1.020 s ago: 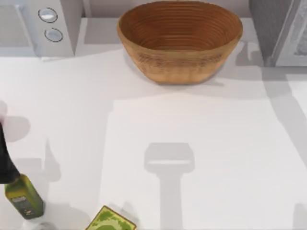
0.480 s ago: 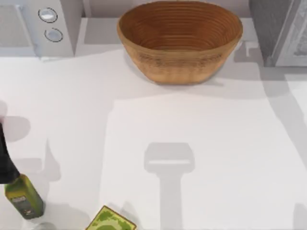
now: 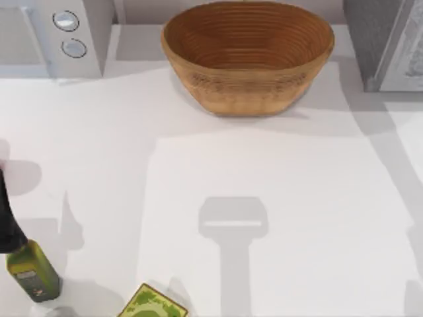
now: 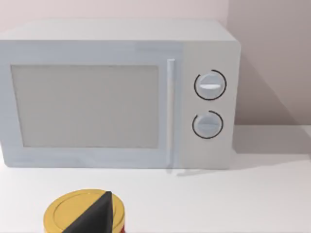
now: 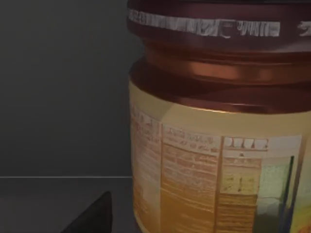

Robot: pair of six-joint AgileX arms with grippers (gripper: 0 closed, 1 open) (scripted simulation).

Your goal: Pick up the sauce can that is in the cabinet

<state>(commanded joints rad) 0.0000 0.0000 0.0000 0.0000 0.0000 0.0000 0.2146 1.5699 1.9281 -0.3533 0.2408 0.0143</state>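
The right claw's state cannot be told: one dark fingertip (image 5: 90, 216) is seen in the right wrist view, just beside the sauce can (image 5: 218, 136). The can stands upright and very close to that camera, its dark maroon rim above a tan printed label. Behind and beside it lie dark grey walls and a dark floor, which appear to be the inside of the cabinet (image 3: 383, 43). Open dark room is seen on the fingertip's side of the can.

In the top view the cabinet is seen at the far right corner of the surface (image 3: 264, 172), a grey block with a paler front panel. Just to its left a brown woven basket (image 3: 248, 56) stands at the far edge; nothing is seen inside it.

The left claw's state cannot be told either. A dark part of the left arm (image 3: 8, 221) is seen at the surface's left edge in the top view, directly above a green oil bottle (image 3: 33, 271). In the left wrist view a dark fingertip (image 4: 95, 216) lies across a yellow round cap (image 4: 82, 213). Beyond it a light grey microwave (image 4: 119, 94) with two round knobs is set against the wall, at the far left corner.

A green packet (image 3: 153, 304) lies at the near edge. The middle of the surface is wide and bare.
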